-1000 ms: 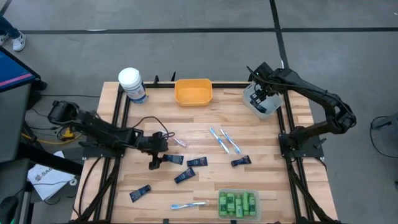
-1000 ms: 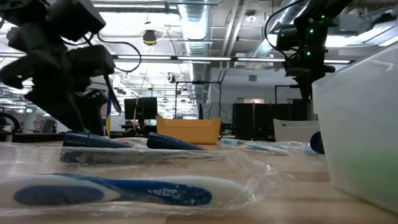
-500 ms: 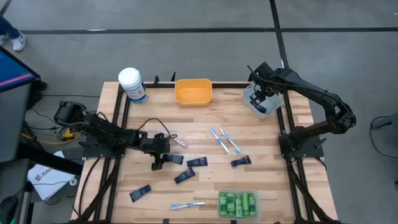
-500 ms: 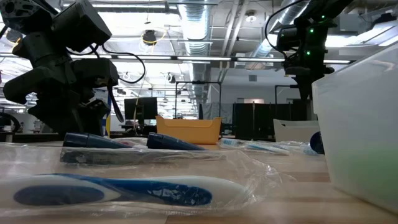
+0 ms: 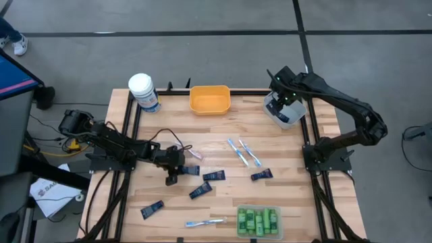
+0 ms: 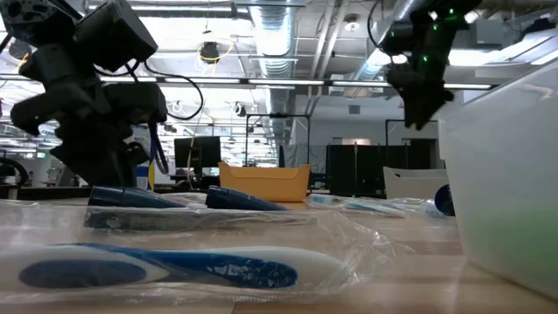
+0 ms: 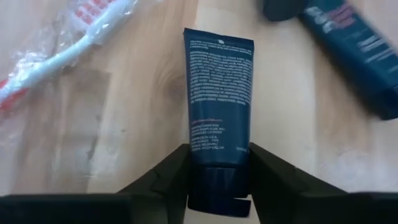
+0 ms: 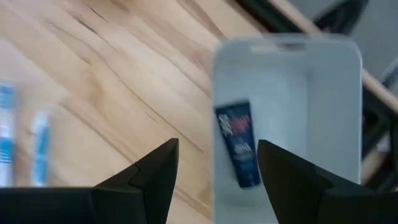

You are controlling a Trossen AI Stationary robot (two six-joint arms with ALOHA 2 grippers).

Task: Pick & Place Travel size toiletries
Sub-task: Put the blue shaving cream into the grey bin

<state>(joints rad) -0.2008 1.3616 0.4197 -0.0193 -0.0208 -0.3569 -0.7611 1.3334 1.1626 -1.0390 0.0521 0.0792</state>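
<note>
Left fingers (image 7: pixel 217 180), dark matte, pinch flat navy plastic tube (image 7: pixel 218 112) on pale wood-grain surface (image 7: pixel 124 124). Right fingers (image 8: pixel 217 180) spread apart w/ nothing between, above rectangular grey bin (image 8: pixel 292 93) w/ a navy tube inside.

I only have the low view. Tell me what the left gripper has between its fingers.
Observer: A navy tube. The left gripper has a finger against each side of its cap end.
Operator: Now report the right gripper.
Observer: The right gripper hangs open and empty above the grey bin.
Operator: Give me the bin's contents.
Observer: One second tube, also navy, lies inside it.
</note>
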